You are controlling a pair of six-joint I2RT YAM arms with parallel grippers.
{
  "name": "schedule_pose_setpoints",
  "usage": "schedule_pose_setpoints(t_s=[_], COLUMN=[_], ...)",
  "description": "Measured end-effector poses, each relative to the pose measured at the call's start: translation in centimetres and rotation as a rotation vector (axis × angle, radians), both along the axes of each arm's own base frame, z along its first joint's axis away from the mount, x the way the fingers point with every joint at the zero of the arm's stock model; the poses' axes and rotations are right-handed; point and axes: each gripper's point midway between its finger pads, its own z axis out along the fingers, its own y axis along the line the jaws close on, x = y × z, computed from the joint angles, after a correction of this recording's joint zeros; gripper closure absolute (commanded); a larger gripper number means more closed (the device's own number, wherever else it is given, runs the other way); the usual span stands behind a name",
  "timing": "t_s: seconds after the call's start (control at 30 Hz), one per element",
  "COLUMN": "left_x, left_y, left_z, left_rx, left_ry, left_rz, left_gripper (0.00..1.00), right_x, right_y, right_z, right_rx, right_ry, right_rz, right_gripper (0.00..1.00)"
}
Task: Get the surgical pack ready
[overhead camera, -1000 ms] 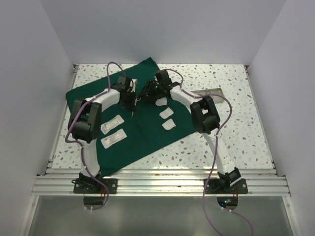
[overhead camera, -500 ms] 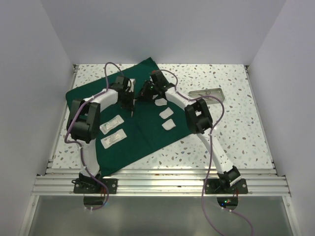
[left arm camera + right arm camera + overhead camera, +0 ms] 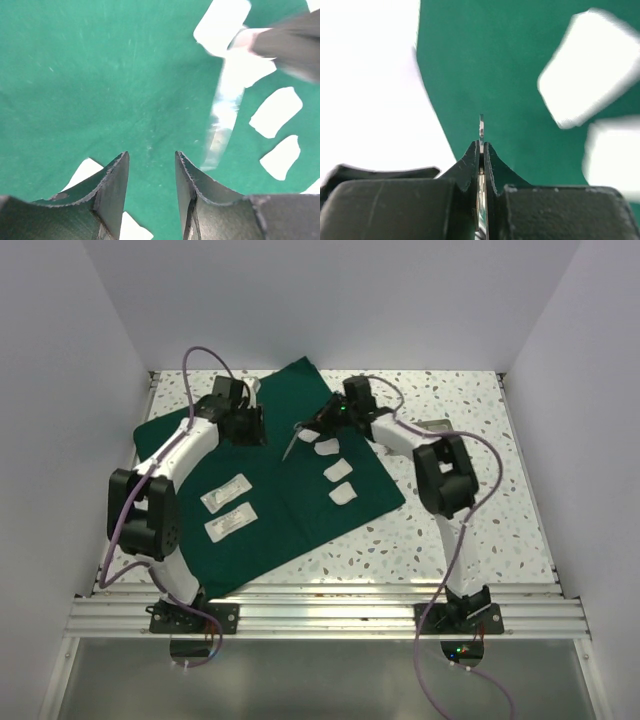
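Steel comes first: the slim scissor-like instrument (image 3: 291, 443) hangs tip-down over the far middle of the green drape (image 3: 300, 520). It is pinched at its upper end by my right gripper (image 3: 318, 422), whose jaws are pressed tight on the metal. The drape lies flat and skewed across the left half of the table (image 3: 490, 510). Four gauze pads (image 3: 340, 469) sit in a row just right of the instrument, and two packets (image 3: 226, 492) lie well to its left. My left gripper (image 3: 248, 428) hovers over the cloth nearby, its jaws parted and nothing between them. I read the step as putting this instrument into the steel tray. To do it well I would keep the tip raised, carry it right and lay it flat in the steel tray, and release only once it rests, so the point does not snag or drag the fabric. The left arm should stay clear. The overhead view alone shows the whole layout and the steel tray (image 3: 437, 425), half hidden behind the right arm. The right wrist view alone proves the grip, with a thin blade edge showing past the closed fingertips. The left wrist view shows the blurred shaft beside the nearest pad and confirms its own jaws hold nothing.
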Motion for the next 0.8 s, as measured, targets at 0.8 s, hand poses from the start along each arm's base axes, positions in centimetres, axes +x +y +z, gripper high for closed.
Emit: schedule_pose_setpoints(t_s=[0.8], left_x=[-1.6], left_y=[-1.2], left_z=[0.4], left_rx=[-0.078], left_ry=[0.012], left_rz=[-0.048], left_gripper=[0.55], right_x=[-2.0], right_y=[-40.1], right_z=[2.6], right_rx=[0.034], right_ry=[0.021], right_rz=[-1.118], right_gripper=[1.00])
